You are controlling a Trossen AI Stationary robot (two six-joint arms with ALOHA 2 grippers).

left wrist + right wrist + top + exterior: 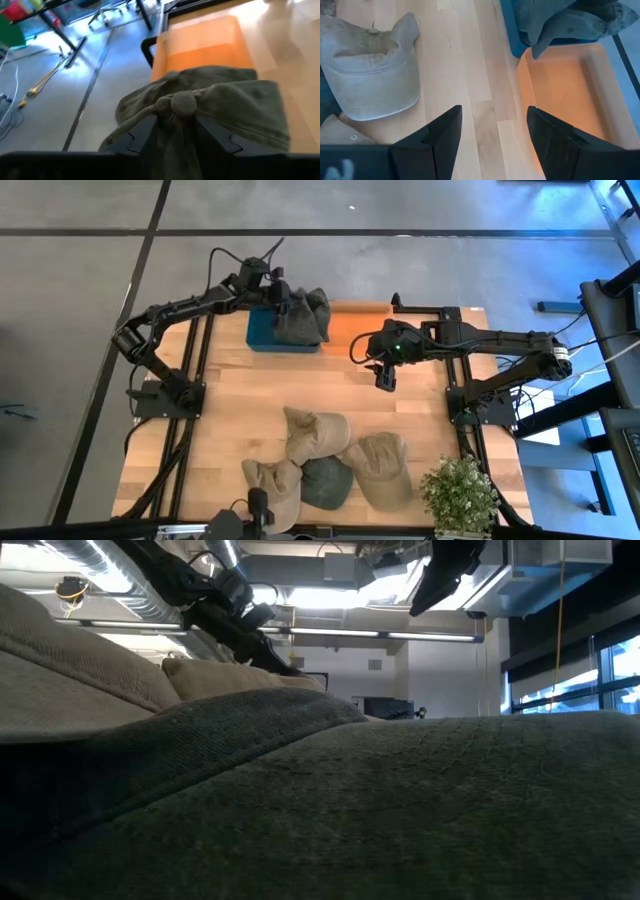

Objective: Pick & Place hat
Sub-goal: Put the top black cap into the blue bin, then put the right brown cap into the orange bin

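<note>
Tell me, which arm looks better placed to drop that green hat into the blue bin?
The left: its gripper is letting go of the green hat right over the blue bin. The right gripper hangs open, empty, over bare table.

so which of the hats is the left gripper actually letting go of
The dark olive hat over the blue bin at the far edge, being let go at its crown by the left gripper. The other hats lie loose in a pile at the near edge, untouched.

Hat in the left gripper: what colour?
Olive green hat, clearest in the left wrist view.
</note>
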